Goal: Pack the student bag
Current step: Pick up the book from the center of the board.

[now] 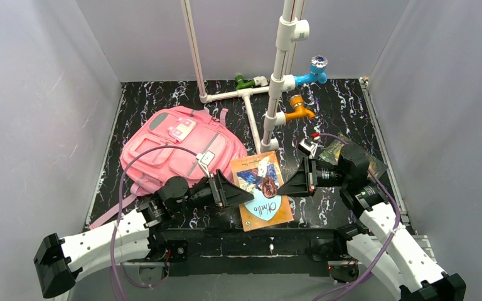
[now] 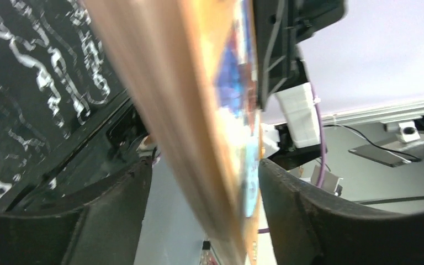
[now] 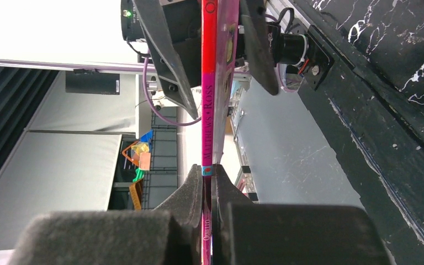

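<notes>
White perforated arms point(image 1: 110, 235), black joints point(image 1: 53, 257) and end effectors point(image 1: 246, 195), purple cables point(image 1: 121, 182).

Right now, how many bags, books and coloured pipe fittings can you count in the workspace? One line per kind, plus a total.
pink student bag: 1
Othello book: 1
coloured pipe fittings: 3 (green, blue, orange)
Total: 5
One dark flat item, half hidden on the right, is left out because I cannot tell what kind it is.

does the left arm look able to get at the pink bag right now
Probably yes: the student bag lies beside the left gripper, nothing between, but its open jaws straddle the book, so it must back off first.
</notes>
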